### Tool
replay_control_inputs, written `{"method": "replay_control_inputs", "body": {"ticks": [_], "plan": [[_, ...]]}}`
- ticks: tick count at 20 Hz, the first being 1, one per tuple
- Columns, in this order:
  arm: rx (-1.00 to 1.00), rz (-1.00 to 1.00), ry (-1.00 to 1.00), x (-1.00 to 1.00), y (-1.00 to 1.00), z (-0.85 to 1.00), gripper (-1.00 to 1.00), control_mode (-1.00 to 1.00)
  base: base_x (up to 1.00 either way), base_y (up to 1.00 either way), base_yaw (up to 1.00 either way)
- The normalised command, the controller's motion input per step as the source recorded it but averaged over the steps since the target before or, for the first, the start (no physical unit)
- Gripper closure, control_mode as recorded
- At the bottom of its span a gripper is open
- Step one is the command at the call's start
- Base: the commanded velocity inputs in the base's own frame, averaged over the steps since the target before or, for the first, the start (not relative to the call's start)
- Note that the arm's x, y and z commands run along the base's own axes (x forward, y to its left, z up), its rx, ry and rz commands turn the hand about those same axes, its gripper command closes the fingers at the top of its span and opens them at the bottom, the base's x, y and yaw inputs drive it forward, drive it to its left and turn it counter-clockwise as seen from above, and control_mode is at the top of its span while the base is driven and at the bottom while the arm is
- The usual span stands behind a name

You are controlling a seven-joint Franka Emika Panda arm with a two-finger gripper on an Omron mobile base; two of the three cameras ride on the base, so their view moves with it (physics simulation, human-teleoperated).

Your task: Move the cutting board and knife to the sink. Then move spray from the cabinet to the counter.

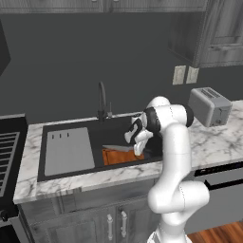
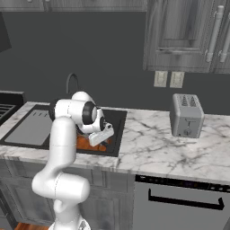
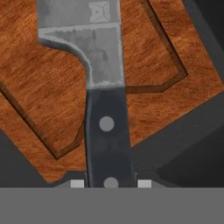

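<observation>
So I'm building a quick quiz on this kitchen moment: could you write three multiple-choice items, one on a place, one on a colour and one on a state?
1. Where does the cutting board lie?
A. on the stove
B. in the sink
C. beside the toaster

2. What colour is the knife handle?
A. black
B. red
C. white

3. What is the pincer doing?
A. hanging open above the faucet
B. closed on the knife handle
C. gripping the toaster

Answers: 1 B, both base views show the board inside the dark basin. 2 A, the hand view shows a black riveted handle. 3 B, the fingertips flank the handle in the hand view.
</observation>
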Motion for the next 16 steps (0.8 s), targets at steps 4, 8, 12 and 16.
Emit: {"method": "replay_control_inputs", "body": {"ticks": [4,8,12,16], "plan": [[0.0,0.0,0.01,0.27,0.0,-0.2,1.0,-1.0,0.0,0.0,0.0],[0.0,0.0,0.0,0.19,0.0,-0.28,1.0,-1.0,0.0,0.0,0.0],[0.0,0.0,0.0,0.13,0.0,-0.3,1.0,-1.0,0.0,0.0,0.0],[-0.01,0.0,0.0,0.12,0.0,-0.33,1.0,-1.0,0.0,0.0,0.0]]}}
